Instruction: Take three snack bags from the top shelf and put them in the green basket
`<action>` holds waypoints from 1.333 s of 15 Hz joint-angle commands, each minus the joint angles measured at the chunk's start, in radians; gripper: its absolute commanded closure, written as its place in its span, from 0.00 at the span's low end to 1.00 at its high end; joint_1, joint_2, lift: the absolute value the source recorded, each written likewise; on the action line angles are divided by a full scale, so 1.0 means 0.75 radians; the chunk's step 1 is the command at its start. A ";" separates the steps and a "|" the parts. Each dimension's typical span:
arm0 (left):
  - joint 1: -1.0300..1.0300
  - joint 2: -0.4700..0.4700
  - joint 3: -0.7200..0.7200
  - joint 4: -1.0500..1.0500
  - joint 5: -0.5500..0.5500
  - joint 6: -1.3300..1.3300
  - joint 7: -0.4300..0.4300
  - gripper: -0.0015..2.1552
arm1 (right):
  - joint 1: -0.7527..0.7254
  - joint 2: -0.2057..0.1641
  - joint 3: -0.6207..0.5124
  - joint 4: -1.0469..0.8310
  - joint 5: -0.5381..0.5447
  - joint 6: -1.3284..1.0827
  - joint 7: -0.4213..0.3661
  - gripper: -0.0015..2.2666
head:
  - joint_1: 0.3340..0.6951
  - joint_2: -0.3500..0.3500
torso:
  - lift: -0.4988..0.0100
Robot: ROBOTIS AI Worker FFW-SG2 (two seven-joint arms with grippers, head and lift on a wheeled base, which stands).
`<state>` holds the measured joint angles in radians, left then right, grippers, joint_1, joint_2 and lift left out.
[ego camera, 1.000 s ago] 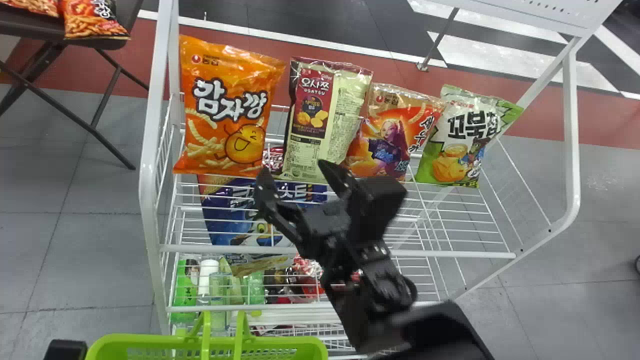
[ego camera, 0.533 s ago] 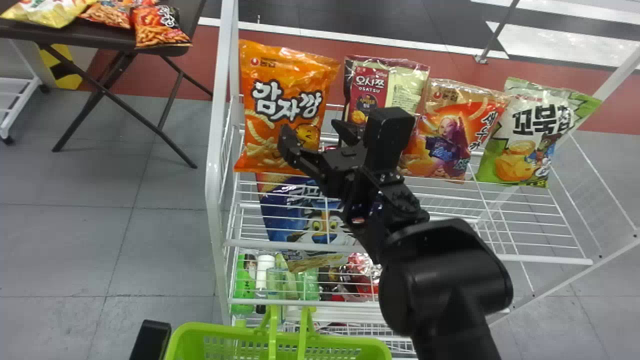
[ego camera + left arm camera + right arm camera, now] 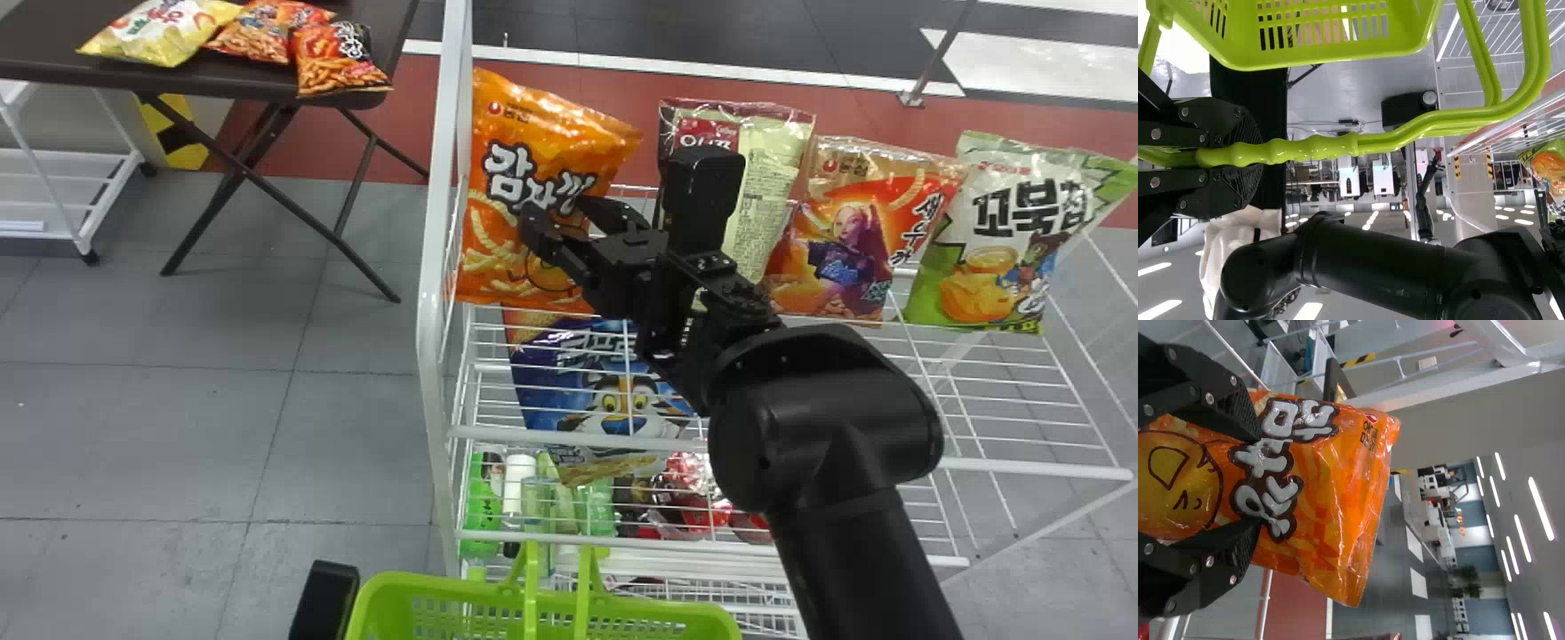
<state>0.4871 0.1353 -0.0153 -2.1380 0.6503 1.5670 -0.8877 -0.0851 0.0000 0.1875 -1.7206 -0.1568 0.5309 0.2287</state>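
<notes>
While the green basket is held at the bottom edge of the head view, its handle is clasped by the left gripper. Straight above the basket, the orange snack bag is seen at the left end of the top shelf; it is stood upright, its long axis carried from shelf to top seal with a slight lean to the right, and its printed front is turned toward the robot. Over the right part of that front, the right gripper is held with its fingers about half open, bag between them in the right wrist view; whether the bag is touched cannot be told. Its arm is slanted up and leftward from the bottom edge, with the fingertips aimed left. Beyond the gripper, a cream and maroon bag is partly covered by it, followed by an orange and red bag and, rightmost, a green and white bag, all stood upright.
</notes>
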 commanded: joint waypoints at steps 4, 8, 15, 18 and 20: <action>-0.003 -0.002 0.002 -0.001 -0.002 0.006 -0.001 0.72 | 0.152 0.001 -0.017 -0.230 0.007 0.081 0.024 0.93 | 1.00 0.37 | 0.92; -0.003 -0.002 0.010 -0.015 -0.002 0.006 -0.003 0.72 | 0.379 0.001 -0.029 -0.559 0.117 0.081 0.014 0.93 | 1.00 0.35 | 0.92; -0.015 -0.004 0.053 -0.050 0.010 0.006 -0.005 0.72 | 0.942 0.001 -0.285 -1.195 0.170 0.294 0.037 0.93 | 1.00 0.10 | 0.92; -0.020 -0.013 0.067 -0.050 0.021 0.006 0.004 0.72 | 1.118 0.001 -0.397 -1.351 0.129 0.539 0.114 0.93 | 1.00 0.00 | 0.92; -0.020 -0.027 0.065 -0.050 0.021 0.006 0.010 0.72 | 1.249 0.001 -0.479 -1.389 0.062 0.572 0.215 0.93 | 1.00 0.00 | 0.92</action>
<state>0.4725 0.1217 0.0349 -2.1759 0.6650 1.5670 -0.8823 0.7876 0.0001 -0.1306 -2.7405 -0.0788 0.9394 0.3687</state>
